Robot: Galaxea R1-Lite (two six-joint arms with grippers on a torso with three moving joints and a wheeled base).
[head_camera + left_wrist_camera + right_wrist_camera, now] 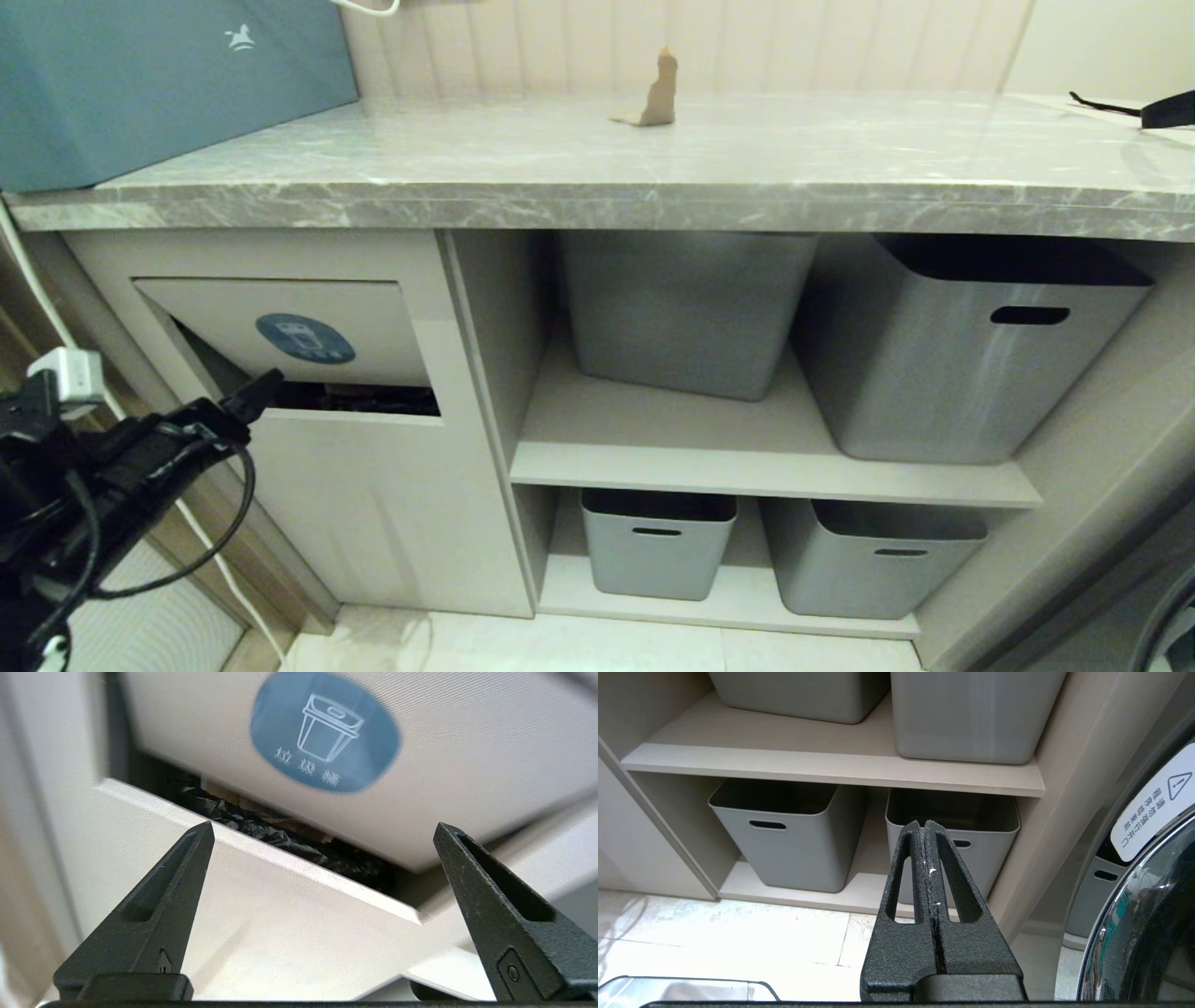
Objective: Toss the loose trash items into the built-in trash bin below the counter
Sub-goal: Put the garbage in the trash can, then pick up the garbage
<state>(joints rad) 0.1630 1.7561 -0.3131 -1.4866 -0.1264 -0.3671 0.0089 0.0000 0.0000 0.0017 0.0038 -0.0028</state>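
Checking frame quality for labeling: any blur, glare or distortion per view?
Head view: counter edge bows, sheen on its top. Left wrist view: trash bin sticker smeared, open left gripper crisp. Right wrist view: sharp; washer door reflects; right gripper shut.

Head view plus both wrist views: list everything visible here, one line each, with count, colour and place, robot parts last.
counter: one, grey marble, across the top.
cardboard piece: one, tan, standing on the counter near the back wall.
trash bin: one, beige cabinet front, below the counter's left end.
flap: one, beige with blue sticker, tilted ajar.
black bag liner: one, inside the opening.
grey boxes: four, two per shelf, right of the bin.
teal box: one, counter's left end.
black strap: one, counter's far right.
left gripper: open, empty, before the flap.
right gripper: shut, parked low near the lower boxes.
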